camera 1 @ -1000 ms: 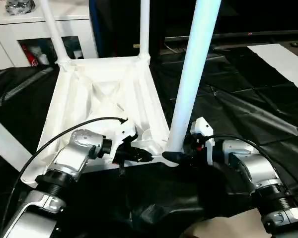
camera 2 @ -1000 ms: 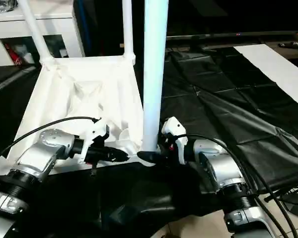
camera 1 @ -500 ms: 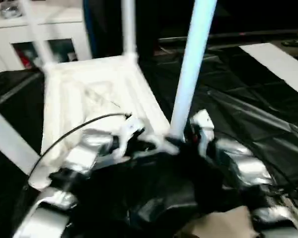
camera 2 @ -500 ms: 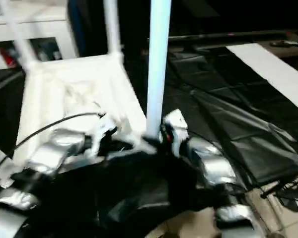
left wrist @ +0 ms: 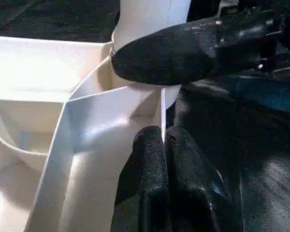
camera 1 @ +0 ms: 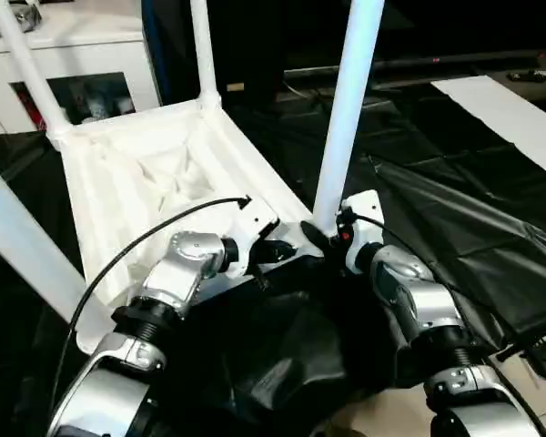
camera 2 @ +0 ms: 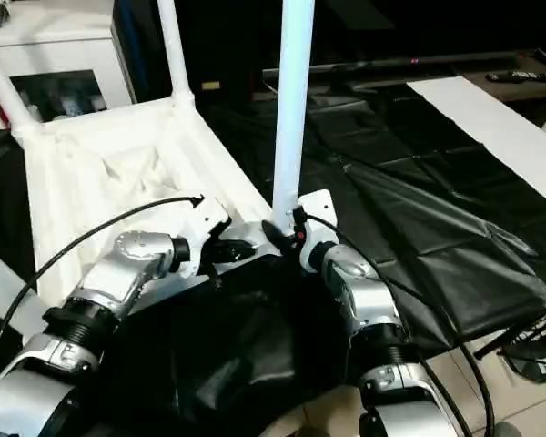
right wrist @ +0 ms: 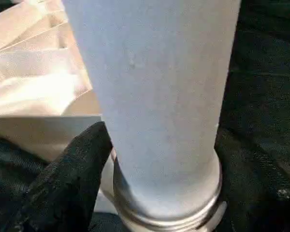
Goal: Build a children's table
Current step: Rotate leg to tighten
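Left wrist view: the left gripper [left wrist: 165,145] is seen with its two black fingers [left wrist: 146,166] pressed together, pinching the thin white edge wall of the tabletop [left wrist: 48,101] at its near corner. Just beyond those fingertips, one black finger of the right gripper [left wrist: 174,55] is laid across the base of the near leg [left wrist: 150,14], where that leg enters the round corner socket.

In the right wrist view, the near leg [right wrist: 154,92] is seen standing upright between the right gripper's fingers; one black finger [right wrist: 67,183] lies against the leg's side at the collar, while the other finger is on the leg's other side. The jaws are spread about as wide as the leg's base, around it; whether it is squeezed cannot be told.

In the left eye view, both silver forearms are seen converging on that same near corner, the left gripper [camera 1: 282,250] from the left and the right gripper [camera 1: 323,238] from the right, close together. The tabletop [camera 1: 164,173] lies upside down with its ribbed underside up on black sheeting [camera 1: 455,228]. Two further legs [camera 1: 203,50] are seated upright in the far corner sockets, and a fourth leg [camera 1: 18,246] slants up at the picture's left. A white cabinet with glass doors [camera 1: 82,55] stands behind the tabletop.
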Controlling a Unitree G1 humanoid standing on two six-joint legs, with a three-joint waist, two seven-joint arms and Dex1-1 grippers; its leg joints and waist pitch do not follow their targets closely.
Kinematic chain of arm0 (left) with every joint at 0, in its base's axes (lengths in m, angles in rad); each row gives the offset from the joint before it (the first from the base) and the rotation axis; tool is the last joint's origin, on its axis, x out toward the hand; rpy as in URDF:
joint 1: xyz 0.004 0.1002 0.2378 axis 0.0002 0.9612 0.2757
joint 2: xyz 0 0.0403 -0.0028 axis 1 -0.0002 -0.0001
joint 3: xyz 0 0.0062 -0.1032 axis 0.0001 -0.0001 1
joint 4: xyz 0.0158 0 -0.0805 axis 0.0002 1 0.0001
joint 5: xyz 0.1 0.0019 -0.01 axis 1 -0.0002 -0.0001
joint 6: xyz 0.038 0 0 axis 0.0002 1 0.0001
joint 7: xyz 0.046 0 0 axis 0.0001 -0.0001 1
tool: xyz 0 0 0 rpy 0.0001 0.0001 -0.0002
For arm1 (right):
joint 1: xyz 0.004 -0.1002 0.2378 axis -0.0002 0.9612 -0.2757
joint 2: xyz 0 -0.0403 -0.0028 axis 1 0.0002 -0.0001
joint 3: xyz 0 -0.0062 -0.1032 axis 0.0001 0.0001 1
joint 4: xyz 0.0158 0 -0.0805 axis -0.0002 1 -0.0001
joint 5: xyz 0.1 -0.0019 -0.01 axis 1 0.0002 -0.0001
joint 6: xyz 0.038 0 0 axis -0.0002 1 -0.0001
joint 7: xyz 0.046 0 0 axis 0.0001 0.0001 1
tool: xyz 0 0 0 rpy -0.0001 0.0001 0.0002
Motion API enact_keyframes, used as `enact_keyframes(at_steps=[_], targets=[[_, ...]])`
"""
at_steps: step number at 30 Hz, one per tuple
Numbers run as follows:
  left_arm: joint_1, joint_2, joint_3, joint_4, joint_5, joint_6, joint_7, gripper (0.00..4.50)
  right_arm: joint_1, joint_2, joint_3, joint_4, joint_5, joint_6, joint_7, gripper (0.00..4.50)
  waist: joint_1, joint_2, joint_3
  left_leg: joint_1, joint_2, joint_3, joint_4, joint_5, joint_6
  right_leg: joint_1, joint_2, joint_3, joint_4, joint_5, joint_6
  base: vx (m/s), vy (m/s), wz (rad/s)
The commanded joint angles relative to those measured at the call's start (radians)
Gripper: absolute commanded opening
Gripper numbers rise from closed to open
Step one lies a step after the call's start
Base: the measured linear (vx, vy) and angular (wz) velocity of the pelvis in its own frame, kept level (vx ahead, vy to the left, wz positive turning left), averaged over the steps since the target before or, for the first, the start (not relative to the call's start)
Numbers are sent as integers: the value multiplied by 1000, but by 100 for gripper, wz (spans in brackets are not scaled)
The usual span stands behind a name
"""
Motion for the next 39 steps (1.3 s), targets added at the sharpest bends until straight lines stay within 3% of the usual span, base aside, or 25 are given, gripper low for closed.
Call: enact_keyframes(at_steps=[1, 6, 10, 16, 20, 31, 39], targets=[[5, -13, -38, -68, -46, -49, -85, 0, 22, 5, 124, -34, 8, 10, 149, 384, 3, -4, -63, 17, 81, -51, -84, -183, 48, 42, -69, 45, -73, -156, -237, 0, 0, 0], [23, 17, -42, -93, -57, -53, -141, 0, 35, -44, 131, -62, 22, 17, 223, 384, 5, -3, -62, 21, 82, -47, -81, -167, 67, 41, -69, 46, -71, -119, -260, 0, 0, 0], [45, 67, -35, -128, -85, -54, -236, 0, 48, -136, 119, -100, 30, -13, 351, 384, 13, 1, -61, 27, 85, -46, -84, -187, 56, 37, -67, 46, -71, -134, -262, 0, 0, 0], [65, 109, -46, -173, -107, -29, -320, 0, 78, -231, 164, -167, 56, 16, 525, 384, 35, 1, -61, 27, 87, -42, -82, -158, 62, 42, -66, 45, -64, -98, -265, 0, 0, 0], [78, 137, -55, -202, -125, 1, -372, 0, 82, -264, 179, -173, 63, 39, 588, 368, 40, 0, -61, 27, 88, -43, -82, -163, 56, 40, -68, 44, -65, -121, -266, 0, 0, 0], [89, 152, -61, -223, -125, 19, -389, 0, 78, -260, 177, -172, 72, 40, 590, 270, 41, 0, -62, 27, 86, -43, -81, -157, 46, 39, -68, 44, -64, -120, -265, 0, 0, 0], [52, 87, -35, -166, -93, 11, -238, 0, 75, -190, 154, -132, 44, 61, 419, 262, 32, -6, -60, 25, 83, -46, -84, -181, 28, 39, -69, 46, -71, -173, -249, 0, 0, 0]])
